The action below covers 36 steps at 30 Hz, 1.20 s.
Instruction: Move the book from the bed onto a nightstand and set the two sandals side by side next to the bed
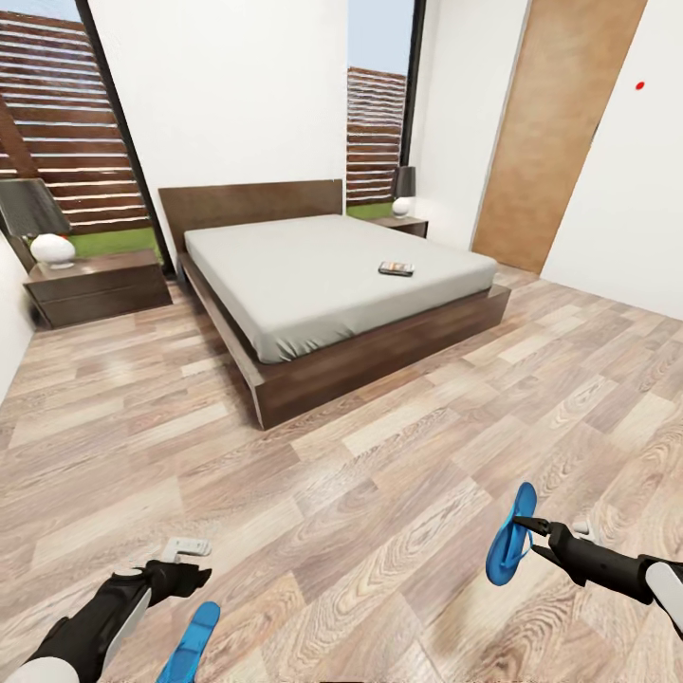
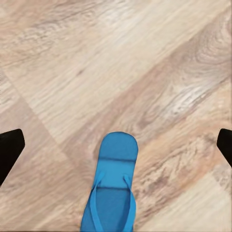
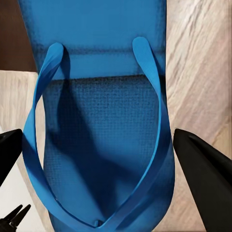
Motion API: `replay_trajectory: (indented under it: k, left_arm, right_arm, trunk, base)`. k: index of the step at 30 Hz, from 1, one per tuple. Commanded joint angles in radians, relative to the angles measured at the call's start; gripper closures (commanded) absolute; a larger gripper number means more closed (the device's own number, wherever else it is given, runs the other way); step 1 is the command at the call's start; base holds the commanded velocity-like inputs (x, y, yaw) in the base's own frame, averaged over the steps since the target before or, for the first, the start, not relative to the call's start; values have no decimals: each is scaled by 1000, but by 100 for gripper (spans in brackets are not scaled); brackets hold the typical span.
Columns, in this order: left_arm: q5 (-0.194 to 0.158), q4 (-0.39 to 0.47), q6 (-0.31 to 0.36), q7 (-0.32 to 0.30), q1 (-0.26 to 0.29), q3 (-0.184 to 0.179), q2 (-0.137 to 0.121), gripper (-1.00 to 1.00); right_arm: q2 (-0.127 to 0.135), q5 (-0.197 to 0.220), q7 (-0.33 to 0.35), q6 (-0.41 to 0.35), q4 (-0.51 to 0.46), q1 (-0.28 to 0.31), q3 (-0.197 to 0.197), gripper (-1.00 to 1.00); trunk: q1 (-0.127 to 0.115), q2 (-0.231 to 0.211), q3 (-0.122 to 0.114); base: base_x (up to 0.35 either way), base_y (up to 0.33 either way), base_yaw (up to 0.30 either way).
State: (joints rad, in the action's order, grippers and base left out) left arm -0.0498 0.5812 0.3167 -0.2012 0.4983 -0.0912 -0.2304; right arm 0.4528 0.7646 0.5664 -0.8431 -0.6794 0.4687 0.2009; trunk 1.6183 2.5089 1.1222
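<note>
Currently carrying one sandal (image 1: 510,534), clamped in right gripper (image 1: 531,531) and hanging edge-on above plank floor (image 1: 379,531); strap seen close in right wrist view. Second sandal (image 1: 193,640) flat on floor under left gripper (image 1: 190,577), jaws spread wide, nothing held. Book (image 1: 396,268) untouched on bed (image 1: 323,275), nightstand (image 1: 95,285) beside headboard. Suggest approaching bed side, lowering sole-down, then fetching second sandal and aligning parallel, just beside first.

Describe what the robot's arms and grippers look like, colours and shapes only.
In the head view, both arms are black with white shell sections nearer the body. The left gripper and the right gripper are matte black, narrowing into slim pointed jaws. In the wrist views the jaws appear as dark wedge shapes. No cables or markings are visible.
</note>
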Motion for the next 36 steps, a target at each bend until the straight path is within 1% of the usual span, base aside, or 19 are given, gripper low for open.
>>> replay_trajectory:
  k: [1, 3, 5, 10, 12, 13, 15, 16, 19, 24, 36]
  left_arm:
    - [-5, 1, 5, 10, 0, -4, 1, -100]
    - [-5, -1, -7, 33, 0, -5, 6, -100]
    - [-5, -16, -30, 62, 0, -5, 20, -100]
    - [-7, -61, -59, 79, 0, -3, 29, -100]
    - [-9, -125, -108, 81, -1, -5, 31, -100]
    - [-9, -143, -125, 81, -1, -5, 32, -100]
    - [-9, -207, -201, 81, -1, -6, 36, -100]
    - [-9, -226, -229, 82, -1, -6, 38, -100]
    - [-10, -251, -265, 82, -1, -6, 41, -100]
    - [-10, -259, -277, 82, -1, -5, 42, -100]
    - [-10, -262, -280, 82, -1, -5, 42, -100]
  right_arm:
    - [0, 1, 2, -7, 0, 1, 3, 100]
    - [0, 1, 3, -7, 0, 1, 3, 100]
    - [0, 1, 3, -7, 0, 1, 3, 100]
    - [0, 1, 2, -7, 0, 1, 3, 100]
    - [0, 1, 3, -8, 0, 1, 3, 100]
    - [0, 1, 3, -8, 0, 1, 3, 100]
    - [0, 1, 3, -8, 0, 1, 3, 100]
    - [0, 1, 3, -8, 0, 1, 3, 100]
    - [0, 1, 3, -8, 0, 1, 3, 100]
    - [0, 1, 3, -8, 0, 1, 3, 100]
    - [0, 1, 3, -8, 0, 1, 3, 100]
  trunk:
    - [0, 1, 5]
    - [1, 1, 13]
    - [2, 2, 20]
    - [4, 3, 40]
    - [5, 3, 47]
    - [6, 3, 51]
    - [6, 4, 59]
    - [7, 4, 63]
    - [8, 5, 74]
    - [11, 6, 94]
    - [16, 9, 140]
  base:
    - [0, 0, 0]
    - [0, 0, 0]
    - [0, 0, 0]
    - [0, 0, 0]
    - [0, 0, 0]
    - [0, 0, 0]
    - [0, 0, 0]
    - [0, 0, 0]
    - [0, 0, 0]
    - [0, 0, 0]
    - [0, 0, 0]
